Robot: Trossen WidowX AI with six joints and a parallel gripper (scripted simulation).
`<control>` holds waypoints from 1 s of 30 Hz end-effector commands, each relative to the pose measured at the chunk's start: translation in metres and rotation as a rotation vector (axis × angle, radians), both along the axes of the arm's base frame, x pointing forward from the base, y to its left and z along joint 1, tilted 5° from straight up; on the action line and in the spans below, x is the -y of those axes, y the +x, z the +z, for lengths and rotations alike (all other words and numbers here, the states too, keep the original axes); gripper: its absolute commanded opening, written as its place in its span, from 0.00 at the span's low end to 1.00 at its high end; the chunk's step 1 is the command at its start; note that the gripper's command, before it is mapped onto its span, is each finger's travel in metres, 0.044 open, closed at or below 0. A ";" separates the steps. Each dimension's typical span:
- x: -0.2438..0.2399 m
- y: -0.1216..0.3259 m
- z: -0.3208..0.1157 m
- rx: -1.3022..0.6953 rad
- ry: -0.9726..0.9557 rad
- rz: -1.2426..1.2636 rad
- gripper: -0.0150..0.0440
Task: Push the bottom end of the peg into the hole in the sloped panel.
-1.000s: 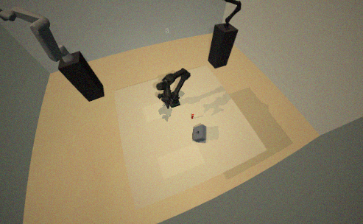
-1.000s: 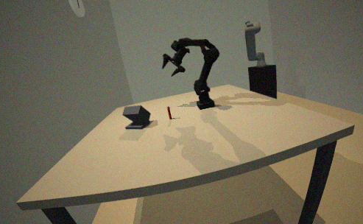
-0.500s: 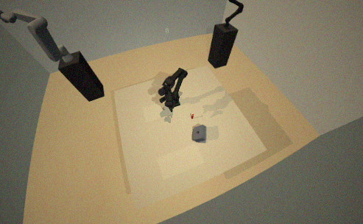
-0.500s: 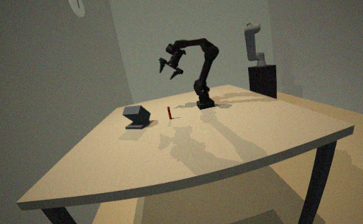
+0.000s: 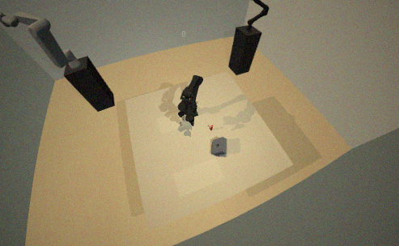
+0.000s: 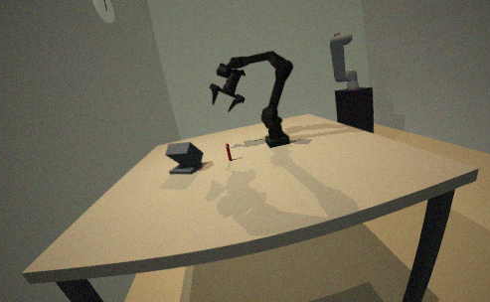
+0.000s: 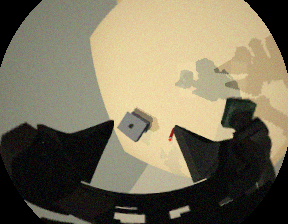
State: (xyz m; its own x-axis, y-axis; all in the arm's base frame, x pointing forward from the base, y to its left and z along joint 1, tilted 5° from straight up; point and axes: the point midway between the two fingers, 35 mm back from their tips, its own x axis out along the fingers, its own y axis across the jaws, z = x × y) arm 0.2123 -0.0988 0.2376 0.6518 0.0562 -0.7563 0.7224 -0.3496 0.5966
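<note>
Red peg (image 5: 211,127) (image 6: 229,152) (image 7: 171,134) upright on table (image 6: 294,199), between arm base (image 6: 277,141) and grey holed block (image 5: 219,146) (image 6: 185,154) (image 7: 133,126). Gripper (image 6: 223,106) (image 7: 144,125) wide, nothing held, well above. Risk: off-centre descent, fingertip clips thin peg, topples it. Also poss. tilted grip → bottom end misses hole (image 5: 218,145) (image 7: 130,126).

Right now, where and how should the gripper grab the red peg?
Probably the upper part of the red peg, from above, fingers on opposite sides: it stands upright and slender, and a high grip leaves its bottom end free for the hole.
</note>
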 end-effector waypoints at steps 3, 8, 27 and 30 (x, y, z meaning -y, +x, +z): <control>-0.009 0.008 -0.009 -0.047 0.008 0.046 1.00; -0.017 0.014 -0.015 -0.081 0.007 0.090 1.00; -0.054 0.034 -0.039 -0.209 -0.022 0.257 1.00; -0.060 0.036 -0.042 -0.229 -0.031 0.284 1.00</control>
